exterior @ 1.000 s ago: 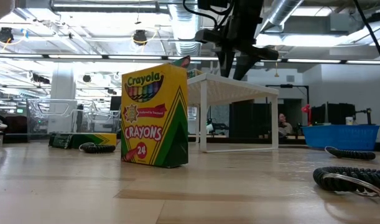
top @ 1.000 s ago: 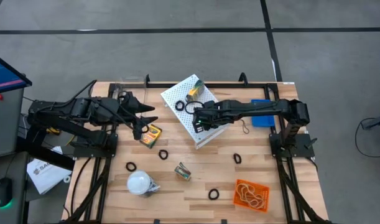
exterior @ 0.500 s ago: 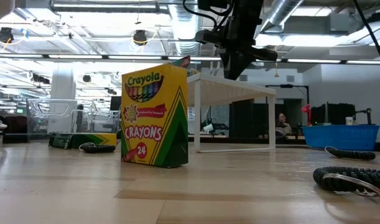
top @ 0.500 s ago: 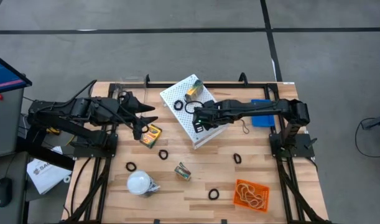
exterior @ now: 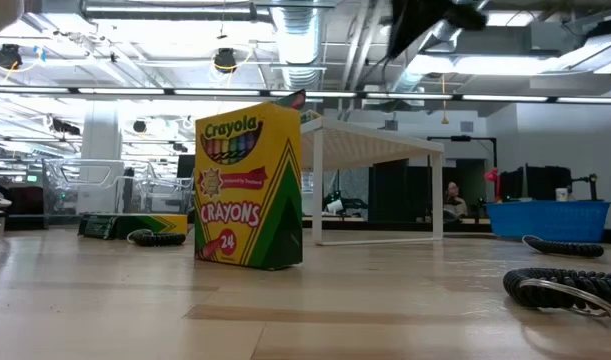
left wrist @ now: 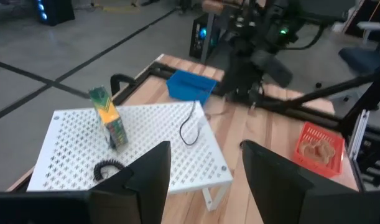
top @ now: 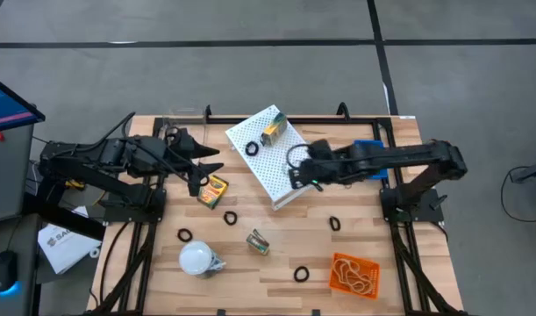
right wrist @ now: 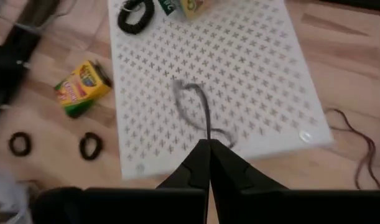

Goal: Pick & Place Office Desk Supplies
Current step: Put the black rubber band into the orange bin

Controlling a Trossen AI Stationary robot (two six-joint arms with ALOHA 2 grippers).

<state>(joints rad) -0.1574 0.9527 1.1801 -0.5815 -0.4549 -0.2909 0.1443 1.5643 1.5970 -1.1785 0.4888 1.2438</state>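
**Three crayon boxes, a scatter of rings, one pinched band**

Three small yellow-and-green crayon boxes are in view. One stands upright on the white perforated box (top: 269, 156) near its far corner (crayon box on top (top: 272, 132)), with a black ring (top: 253, 149) lying flat just beside it on the same surface. A second crayon box (top: 215, 190) lies on its side on the desk (top: 373, 230), just under the left pincer (top: 206, 167). The third crayon box (top: 258, 241) lies near the middle of the desk; in the low view it stands large, its front reading "Crayons".

A thin dark rubber-band loop (right wrist: 199, 111) hangs in the air over the perforated top, and its near end runs into the closed tips of the right pincer (right wrist: 209, 144), which is shut on it above the box's near edge.

More black rings lie loose on the bare wood: one (top: 230, 217) beside the fallen crayon box, one (top: 184, 234) near the white bulb-like object (top: 197, 258), one (top: 334, 224) toward the right side and one (top: 301, 275) close to the orange tray (top: 353, 274), which holds tan rubber bands. A blue bin (top: 369, 159) sits at the right edge, partly under the right arm.

The left pincer hangs half open and holds nothing.
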